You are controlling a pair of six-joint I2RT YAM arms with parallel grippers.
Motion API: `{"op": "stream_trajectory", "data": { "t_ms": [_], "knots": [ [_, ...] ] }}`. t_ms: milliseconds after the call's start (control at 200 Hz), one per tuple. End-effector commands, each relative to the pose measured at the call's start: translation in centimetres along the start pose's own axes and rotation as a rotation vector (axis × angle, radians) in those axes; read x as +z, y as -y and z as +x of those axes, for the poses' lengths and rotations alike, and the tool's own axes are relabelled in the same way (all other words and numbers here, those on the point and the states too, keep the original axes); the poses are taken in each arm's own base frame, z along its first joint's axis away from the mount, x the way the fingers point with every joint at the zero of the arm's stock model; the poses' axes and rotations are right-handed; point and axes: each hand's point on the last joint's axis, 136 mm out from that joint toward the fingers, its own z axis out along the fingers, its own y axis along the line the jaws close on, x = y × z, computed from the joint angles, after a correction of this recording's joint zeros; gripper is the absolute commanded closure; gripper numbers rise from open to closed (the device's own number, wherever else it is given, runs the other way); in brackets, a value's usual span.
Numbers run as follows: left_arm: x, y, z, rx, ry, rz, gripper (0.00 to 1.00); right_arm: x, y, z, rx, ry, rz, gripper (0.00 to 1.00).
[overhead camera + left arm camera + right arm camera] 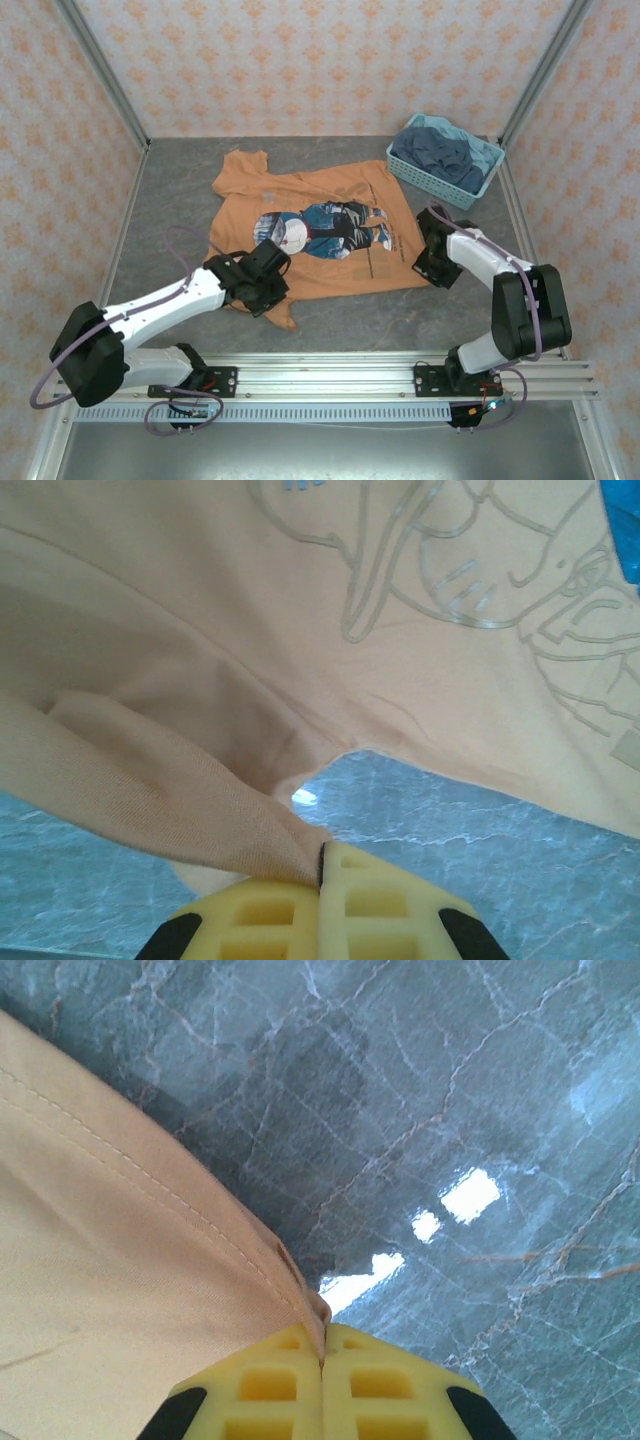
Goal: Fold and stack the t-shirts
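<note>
Pinching the orange-tan t-shirt (330, 195) at its near edge, the left end effector (322, 865) has its jaws closed on a bunched fold of cloth, and the right end effector (323, 1345) is clamped on a hem corner. Between and beyond them the shirt lies spread, print up, on the surface (170, 200). Well beyond the right one, navy t-shirts (435, 158) fill a blue basket (430, 186).

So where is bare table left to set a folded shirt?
Bare table runs along the left wall beside the orange t-shirt, along the back wall left of the basket, and in the near strip between the arms. Crowded: the centre under that shirt, pinched by the left tool and right tool, and the far right corner with the basket of navy t-shirts.
</note>
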Motion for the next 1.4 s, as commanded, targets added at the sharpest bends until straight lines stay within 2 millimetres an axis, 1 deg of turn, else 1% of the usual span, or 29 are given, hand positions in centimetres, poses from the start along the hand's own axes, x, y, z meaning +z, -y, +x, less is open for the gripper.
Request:
{"op": "stream_trajectory", "data": {
  "t_ms": [0, 120, 175, 215, 325, 440, 625, 711, 846, 946, 1121, 1231, 1396],
  "knots": [
    [-2.1, -3.8, -1.3, -0.007, 0.108, -0.103, 1.00, -1.0, 1.5, 0.6, -0.006, -0.007, 0.030, 1.00],
    [-4.2, -7.0, -2.3, -0.045, 0.200, -0.126, 1.00, -1.3, 2.4, 1.4, 0.009, -0.011, 0.031, 1.00],
    [-4.7, -7.5, -2.6, -0.059, 0.229, -0.098, 1.00, -1.4, 2.6, 1.8, 0.016, -0.021, 0.024, 1.00],
    [-5.0, -7.4, -2.8, -0.063, 0.244, -0.059, 1.00, -1.5, 2.6, 2.1, 0.020, -0.029, 0.013, 1.00],
    [-5.9, -6.1, -3.8, -0.066, 0.305, 0.028, 1.00, -2.0, 1.9, 2.0, 0.027, -0.030, -0.028, 1.00],
    [-7.2, -3.7, -5.5, -0.043, 0.368, 0.076, 1.00, -2.9, 0.8, 1.5, 0.025, -0.039, -0.057, 1.00],
    [-8.8, -0.3, -8.6, -0.018, 0.406, 0.063, 1.00, -3.9, -0.4, 0.3, 0.046, -0.042, -0.053, 1.00],
    [-9.4, 1.3, -10.1, 0.006, 0.420, 0.065, 1.00, -4.3, -1.3, -0.6, 0.069, -0.040, -0.068, 1.00],
    [-9.9, 3.1, -12.5, 0.037, 0.429, 0.036, 1.00, -4.8, -3.0, -1.8, 0.093, -0.048, -0.086, 1.00],
    [-9.7, 4.0, -14.4, 0.064, 0.433, 0.007, 1.00, -5.0, -4.3, -2.7, 0.111, -0.051, -0.097, 1.00],
    [-9.0, 5.3, -17.3, 0.094, 0.435, -0.029, 1.00, -4.7, -5.9, -4.4, 0.131, -0.048, -0.085, 1.00],
    [-8.6, 5.9, -18.7, 0.120, 0.439, -0.054, 1.00, -4.4, -6.5, -5.4, 0.138, -0.035, -0.068, 1.00],
    [-7.8, 6.0, -20.6, 0.141, 0.435, -0.109, 1.00, -4.2, -6.9, -6.8, 0.153, -0.001, -0.038, 1.00]
  ]
}}
